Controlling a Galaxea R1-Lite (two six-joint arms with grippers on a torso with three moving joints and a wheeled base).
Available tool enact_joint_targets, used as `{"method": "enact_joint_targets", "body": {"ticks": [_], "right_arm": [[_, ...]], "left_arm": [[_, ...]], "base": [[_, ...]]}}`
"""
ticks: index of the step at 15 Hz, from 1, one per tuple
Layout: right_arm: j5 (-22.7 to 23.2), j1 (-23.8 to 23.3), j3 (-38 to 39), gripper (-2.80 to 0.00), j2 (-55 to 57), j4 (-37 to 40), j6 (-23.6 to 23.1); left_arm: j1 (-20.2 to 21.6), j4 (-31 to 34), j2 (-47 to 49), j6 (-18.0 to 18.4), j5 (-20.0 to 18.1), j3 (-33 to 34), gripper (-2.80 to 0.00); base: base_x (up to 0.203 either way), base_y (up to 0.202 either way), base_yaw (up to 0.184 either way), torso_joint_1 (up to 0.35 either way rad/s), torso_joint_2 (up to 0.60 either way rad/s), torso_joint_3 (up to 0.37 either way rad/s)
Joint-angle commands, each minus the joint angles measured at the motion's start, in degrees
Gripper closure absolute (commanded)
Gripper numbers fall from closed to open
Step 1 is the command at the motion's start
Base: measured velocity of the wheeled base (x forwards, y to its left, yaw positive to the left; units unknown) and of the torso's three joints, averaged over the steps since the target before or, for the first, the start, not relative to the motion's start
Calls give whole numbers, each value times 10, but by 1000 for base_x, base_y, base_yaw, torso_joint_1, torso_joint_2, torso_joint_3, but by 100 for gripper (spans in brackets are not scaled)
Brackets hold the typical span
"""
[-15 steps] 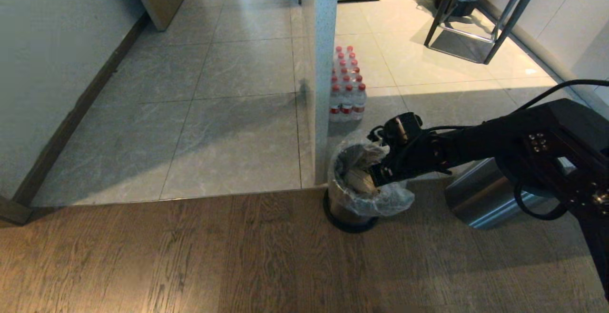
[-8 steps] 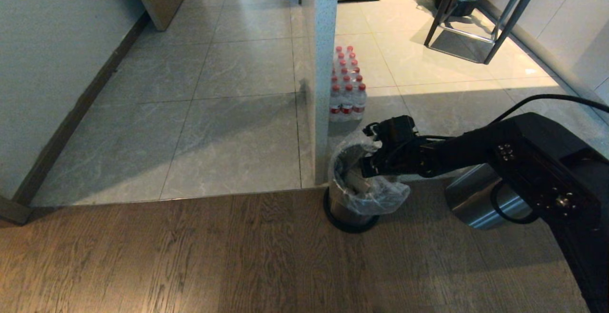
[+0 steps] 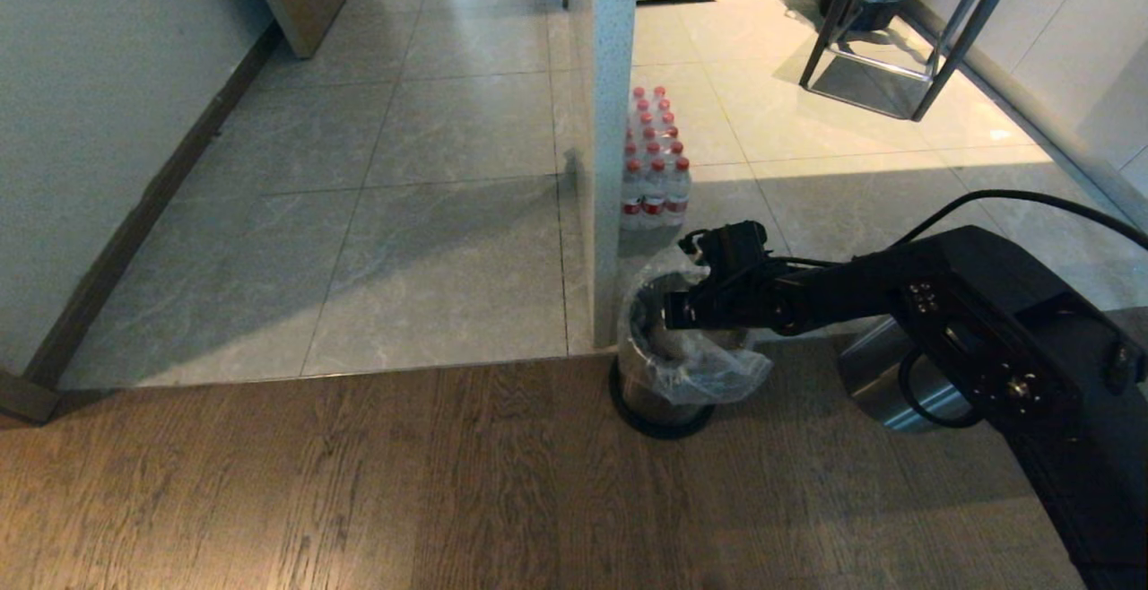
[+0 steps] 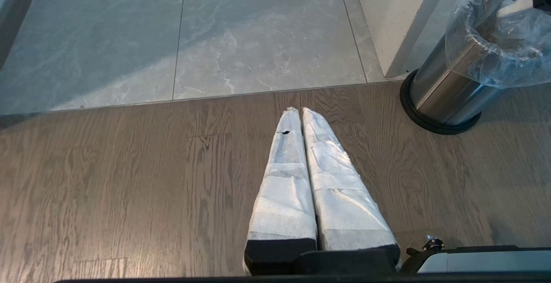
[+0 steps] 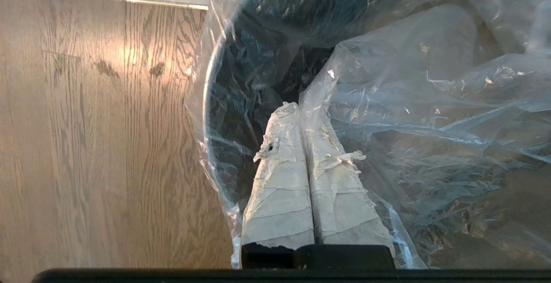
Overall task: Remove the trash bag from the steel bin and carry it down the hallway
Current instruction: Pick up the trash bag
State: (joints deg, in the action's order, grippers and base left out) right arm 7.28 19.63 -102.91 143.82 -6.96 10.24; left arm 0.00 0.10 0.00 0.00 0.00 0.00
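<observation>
- The trash bag (image 3: 708, 373) is seen seated in the steel bin (image 3: 659, 397), its edge folded over the rim; removal is not yet achieved.
- The right gripper (image 5: 300, 107) is pressed together inside the bin mouth; plastic between the fingers cannot be confirmed.
- The left gripper (image 4: 299, 112) is held closed over the wood floor (image 3: 359, 482).
- The hallway (image 3: 404, 169) carry is judged outstanding.

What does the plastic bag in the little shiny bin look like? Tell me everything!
The trash bag is thin, clear, crinkly plastic. It lines the steel bin, and its top folds out over the rim in loose, puffy wrinkles, with a flap sticking up at the back. It has not been lifted out. The right gripper reaches over the bin's mouth, shut on a fold of the plastic. The bin stands on the wood floor, beside a white pillar.
</observation>
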Motion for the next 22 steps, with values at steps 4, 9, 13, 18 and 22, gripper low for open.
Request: {"method": "enact_joint_targets", "body": {"ticks": [4,9,13,18,22], "right_arm": [[-1,1,-1,0,-6,-3,0],[-8,1,-1,0,-10,-40,36],[-10,0,8,0,-17,-38,36],[-21,1,15,0,-20,-41,43],[-18,1,16,-280,-22,-38,40]], "left_arm": [[0,0,0,0,0,0,0],[0,0,0,0,0,0,0],[0,0,0,0,0,0,0],[0,0,0,0,0,0,0],[0,0,-1,0,0,0,0]], "base": [[0,0,0,0,0,0],[0,0,0,0,0,0],[0,0,0,0,0,0],[0,0,0,0,0,0],[0,0,0,0,0,0]]}}
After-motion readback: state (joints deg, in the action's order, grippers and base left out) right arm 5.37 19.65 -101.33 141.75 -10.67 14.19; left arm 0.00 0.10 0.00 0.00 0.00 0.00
